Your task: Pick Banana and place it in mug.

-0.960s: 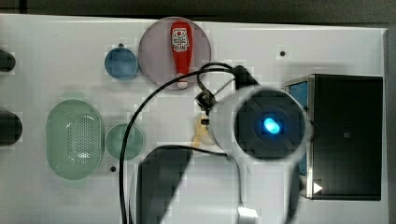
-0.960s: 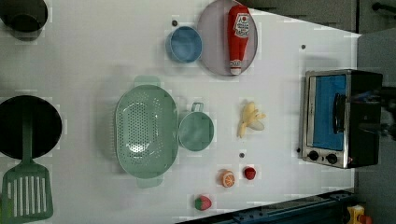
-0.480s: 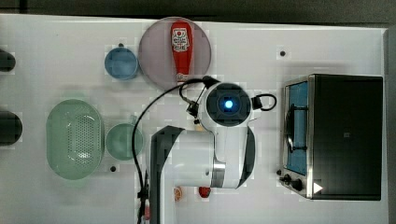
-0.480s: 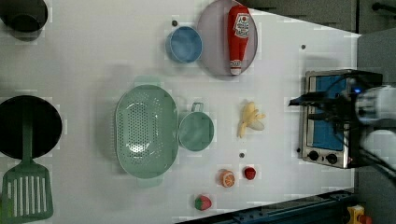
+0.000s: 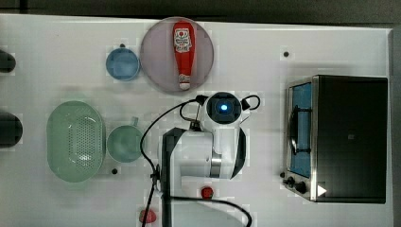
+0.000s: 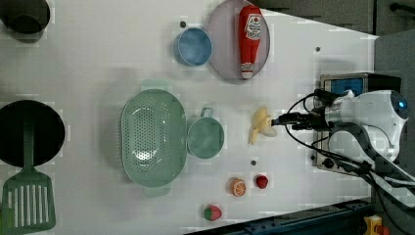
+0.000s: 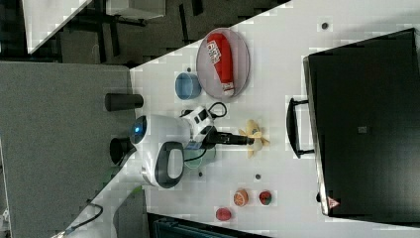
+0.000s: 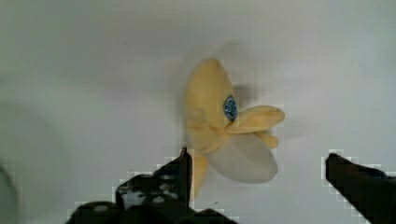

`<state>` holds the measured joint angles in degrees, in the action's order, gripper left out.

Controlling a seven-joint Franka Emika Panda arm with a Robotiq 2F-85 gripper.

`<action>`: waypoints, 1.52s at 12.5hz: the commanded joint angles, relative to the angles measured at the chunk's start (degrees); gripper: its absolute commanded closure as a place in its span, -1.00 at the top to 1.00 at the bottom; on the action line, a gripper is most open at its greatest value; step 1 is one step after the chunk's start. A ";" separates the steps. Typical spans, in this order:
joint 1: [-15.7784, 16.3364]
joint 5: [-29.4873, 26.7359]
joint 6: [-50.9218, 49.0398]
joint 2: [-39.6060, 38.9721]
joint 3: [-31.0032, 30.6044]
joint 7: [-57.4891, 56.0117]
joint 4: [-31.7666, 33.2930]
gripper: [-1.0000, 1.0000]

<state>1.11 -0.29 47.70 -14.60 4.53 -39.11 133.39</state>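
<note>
The pale yellow banana lies on the white table with several lobes spread out. My gripper is open; its dark fingers are above the banana's near end. In the left view the gripper reaches in from the left view's right and is still above the banana. The teal mug stands upright a short way to the left view's left of the banana, handle up. In the top view my arm covers the banana and the mug stands beside the arm. The right view has the gripper above the banana.
A pale-green perforated basket touches the mug's far side. A blue cup and a plate with a red ketchup bottle lie beyond. A toaster oven stands by my arm. Small toy fruits lie near the table edge.
My arm has come mostly straight down, so the open fingers now sit lower above the banana. The banana and mug have not moved.
</note>
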 commanded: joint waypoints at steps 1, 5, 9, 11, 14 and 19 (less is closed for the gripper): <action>0.15 0.15 3.37 -3.45 -0.85 -3.77 -0.30 1.00; 0.10 0.15 9.34 -8.59 -1.13 -3.77 -0.14 1.00; 0.07 0.12 9.81 -8.74 -1.17 -3.75 0.31 0.18; 0.02 0.04 9.88 -8.10 -1.14 -3.77 0.13 -0.30; -0.21 -0.06 9.68 -2.74 -0.98 -3.74 -0.56 -0.30; 0.07 -0.06 0.68 11.06 -1.27 -3.07 -2.38 -0.30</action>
<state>1.19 -0.40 48.37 -6.58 3.06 -41.52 133.17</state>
